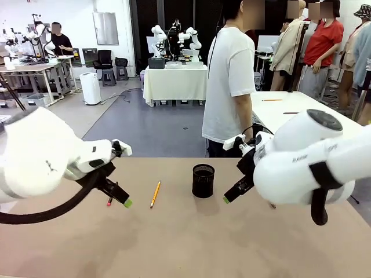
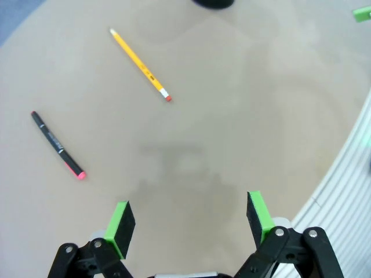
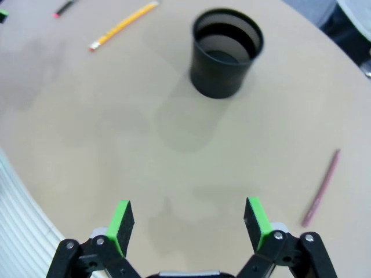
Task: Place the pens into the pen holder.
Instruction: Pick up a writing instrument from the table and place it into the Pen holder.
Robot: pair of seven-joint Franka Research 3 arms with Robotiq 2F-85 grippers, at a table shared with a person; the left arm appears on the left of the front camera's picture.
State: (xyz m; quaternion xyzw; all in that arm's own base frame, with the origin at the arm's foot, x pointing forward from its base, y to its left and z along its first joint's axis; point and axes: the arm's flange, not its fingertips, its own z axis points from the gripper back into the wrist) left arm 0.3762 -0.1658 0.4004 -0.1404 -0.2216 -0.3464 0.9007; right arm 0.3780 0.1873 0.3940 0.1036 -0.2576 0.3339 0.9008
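Note:
The black mesh pen holder (image 1: 203, 180) (image 3: 226, 52) stands upright and empty at mid-table. To its left lie a yellow pencil (image 1: 155, 194) (image 2: 139, 63) (image 3: 123, 26) and a black pen with a pink-red end (image 1: 109, 200) (image 2: 57, 145) (image 3: 64, 8). A reddish pen (image 3: 320, 188) rests on the table right of the holder. My left gripper (image 1: 124, 201) (image 2: 188, 220) hangs open over bare table, beside the black pen. My right gripper (image 1: 227, 198) (image 3: 188, 223) is open and empty, hovering just right of the holder.
A person in a white shirt (image 1: 232, 81) stands at the far edge behind the holder. The table's near edge (image 2: 342, 191) (image 3: 17, 208) runs close to both grippers. A second table (image 1: 290, 110) with pens lies behind on the right.

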